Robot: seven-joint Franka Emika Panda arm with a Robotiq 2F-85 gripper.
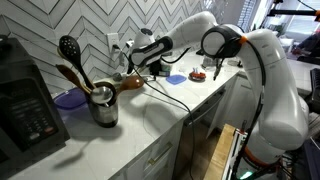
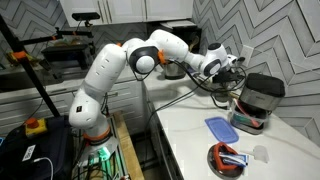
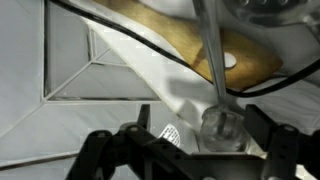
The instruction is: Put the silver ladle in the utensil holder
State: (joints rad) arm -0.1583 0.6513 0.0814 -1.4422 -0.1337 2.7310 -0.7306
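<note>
Hovering low over the white counter (image 1: 150, 128), the gripper (image 3: 195, 135) shows in the wrist view with its jaws spread wide, nothing clamped. The silver ladle (image 3: 212, 80) lies below it. Its slim shiny handle runs from the top edge down to the small round bowl, which sits between the fingers, off-centre. Contact between bowl and pads — cannot tell. The handle crosses a brown wooden spoon (image 3: 180, 40) with a round hole near one end.

In an exterior view the gripper (image 1: 133, 62) hangs just above that spoon (image 1: 128, 82), close to the zigzag-tiled wall. The ladle is too thin to pick out there.

The utensil holder (image 1: 103, 108) stands upright farther along the counter, well apart from the gripper and near a large black appliance (image 1: 25, 105). It holds a black slotted spoon (image 1: 70, 47) and wooden spoons (image 1: 72, 75), heads up. A blue plate (image 1: 68, 98) lies just behind the holder.

In an exterior view the gripper (image 2: 235, 68) points toward the tiled wall — jaw state unreadable from there.
</note>
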